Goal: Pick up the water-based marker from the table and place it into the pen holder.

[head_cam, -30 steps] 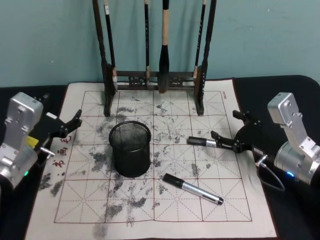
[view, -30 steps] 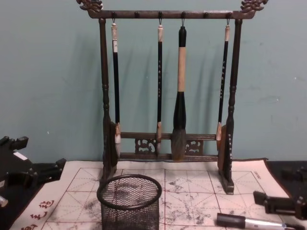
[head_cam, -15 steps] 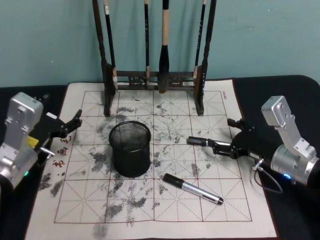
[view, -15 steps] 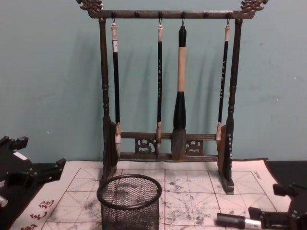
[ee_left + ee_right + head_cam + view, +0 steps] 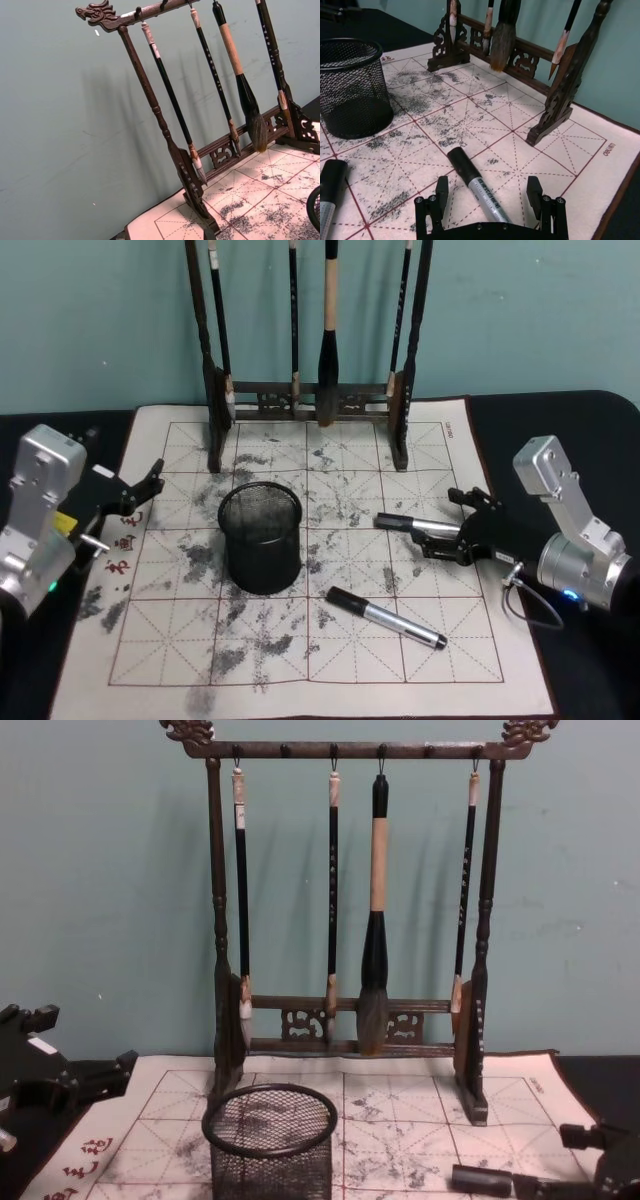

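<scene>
A water-based marker [image 5: 400, 523] with a black cap and silver barrel lies on the ink-stained mat, right of the pen holder [image 5: 261, 538], a black wire-mesh cup. My right gripper [image 5: 442, 523] is open and low over the mat. Its fingers stand on either side of the marker's barrel without touching it, as the right wrist view shows: marker [image 5: 477, 187], gripper [image 5: 487, 190], pen holder [image 5: 351, 87]. A second marker [image 5: 385, 617] lies nearer the front. My left gripper [image 5: 145, 495] is parked open at the mat's left edge.
A tall dark wooden rack [image 5: 310, 390] hung with brushes stands at the back of the mat, its right foot [image 5: 552, 120] close beyond the marker. Black table cloth [image 5: 560, 430] surrounds the mat. The second marker's cap [image 5: 330, 182] lies left of my right gripper.
My right gripper has advanced leftward and lowered until its open fingers straddle the marker's barrel. The left arm, both markers and the pen holder have not moved.
</scene>
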